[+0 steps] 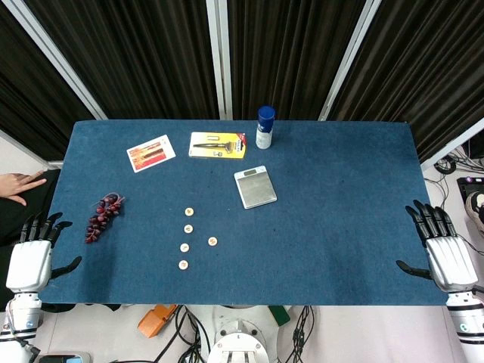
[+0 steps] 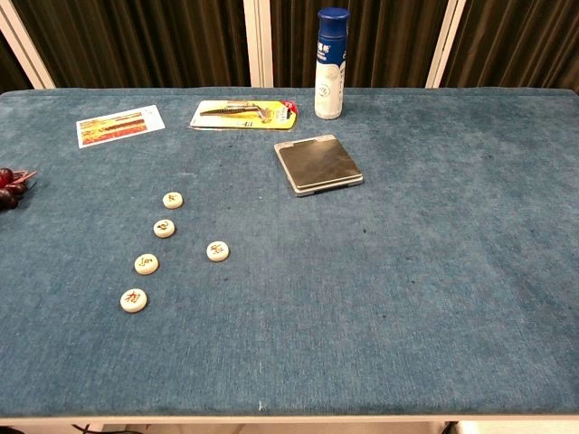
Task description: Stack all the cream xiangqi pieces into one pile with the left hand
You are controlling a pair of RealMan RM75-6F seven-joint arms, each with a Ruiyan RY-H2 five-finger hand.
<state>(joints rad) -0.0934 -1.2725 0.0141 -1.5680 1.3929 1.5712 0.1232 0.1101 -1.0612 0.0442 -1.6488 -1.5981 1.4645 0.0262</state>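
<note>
1. Left hand [image 1: 30, 261]: fingers spread, holding nothing, at the table's [image 1: 340, 227] left edge.
2. Right hand [image 1: 446, 257]: likewise spread and unladen, at the right edge.
3. Cream xiangqi pieces [image 2: 164, 228]: five, lying flat and apart on the table, four in a line, one beside; unstacked.

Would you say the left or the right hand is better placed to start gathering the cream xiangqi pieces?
Left. The left hand rests open at the table's left edge, nearer the five cream xiangqi pieces, which lie left of centre; the right hand sits at the far right edge.
</note>
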